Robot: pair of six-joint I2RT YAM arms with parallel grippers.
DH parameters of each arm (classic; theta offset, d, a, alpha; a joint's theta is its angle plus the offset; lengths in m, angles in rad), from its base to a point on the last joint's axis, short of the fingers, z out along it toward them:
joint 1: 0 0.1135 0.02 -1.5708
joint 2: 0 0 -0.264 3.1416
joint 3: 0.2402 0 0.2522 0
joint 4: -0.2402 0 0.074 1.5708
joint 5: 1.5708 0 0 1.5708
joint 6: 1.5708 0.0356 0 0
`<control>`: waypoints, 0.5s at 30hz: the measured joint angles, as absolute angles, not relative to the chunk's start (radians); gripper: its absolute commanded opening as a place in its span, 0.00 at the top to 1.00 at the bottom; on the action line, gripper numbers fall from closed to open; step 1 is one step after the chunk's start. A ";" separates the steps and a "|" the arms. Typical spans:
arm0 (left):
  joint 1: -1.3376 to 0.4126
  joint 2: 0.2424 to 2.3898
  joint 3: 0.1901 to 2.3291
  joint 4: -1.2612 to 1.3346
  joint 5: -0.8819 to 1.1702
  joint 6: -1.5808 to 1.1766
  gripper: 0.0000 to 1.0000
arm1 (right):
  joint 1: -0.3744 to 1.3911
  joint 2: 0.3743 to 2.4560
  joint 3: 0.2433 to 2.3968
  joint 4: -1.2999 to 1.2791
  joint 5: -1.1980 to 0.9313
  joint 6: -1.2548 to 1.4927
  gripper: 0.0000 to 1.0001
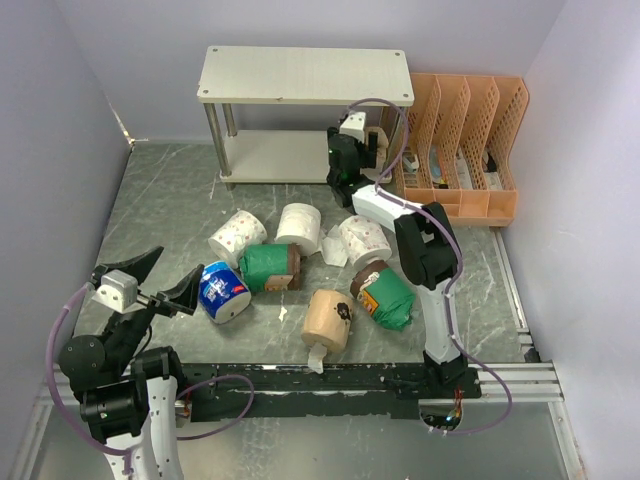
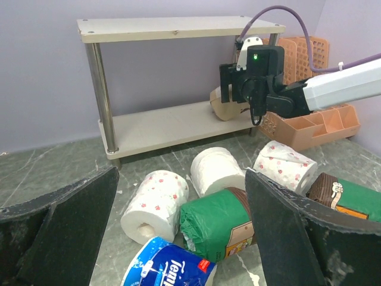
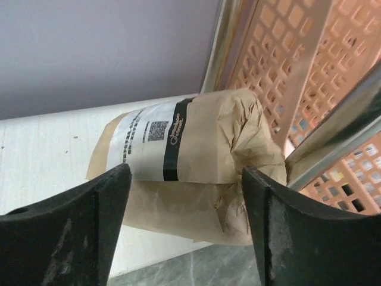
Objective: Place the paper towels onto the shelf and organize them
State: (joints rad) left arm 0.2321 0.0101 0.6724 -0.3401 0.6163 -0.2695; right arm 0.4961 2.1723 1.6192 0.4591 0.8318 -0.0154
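On the lower board of the shelf (image 1: 305, 75), the tan roll (image 3: 196, 149) bears unreadably blurred print; from above, the right gripper (image 1: 362, 148) mostly hides it.

The shelf (image 1: 305, 75) stands at the back of the surface (image 1: 170, 200), the file organizer (image 1: 470, 150) just right of it. One roll (image 3: 178, 149) lies on the shelf's lower board (image 2: 172, 125) at its right end, between the right gripper's (image 3: 184, 179) spread jaws. Before the shelf, three rolls (image 1: 299, 226) lie in a row. Nearer the arms lie four more rolls (image 1: 268, 267), the leftmost roll (image 1: 224, 291) just beside the left gripper (image 1: 176, 268).
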 measured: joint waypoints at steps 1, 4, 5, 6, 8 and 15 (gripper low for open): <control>0.232 0.010 0.672 -0.340 0.616 -0.270 0.01 | 0.494 2.179 1.621 0.452 0.817 -0.012 0.42; 0.232 0.010 0.672 -0.340 0.618 -0.270 0.01 | 0.484 2.185 1.621 0.442 0.788 -0.009 0.60; 0.232 0.010 0.672 -0.340 0.618 -0.270 0.01 | 0.481 2.185 1.621 0.445 0.778 -0.008 0.66; 0.232 0.010 0.672 -0.340 0.619 -0.270 0.01 | 0.479 2.185 1.622 0.451 0.770 -0.008 0.70; 0.232 0.010 0.672 -0.340 0.622 -0.270 0.01 | 0.477 2.185 1.626 0.455 0.758 -0.017 0.77; 0.232 0.010 0.672 -0.340 0.625 -0.270 0.01 | 0.477 2.185 1.636 0.448 0.728 -0.066 0.98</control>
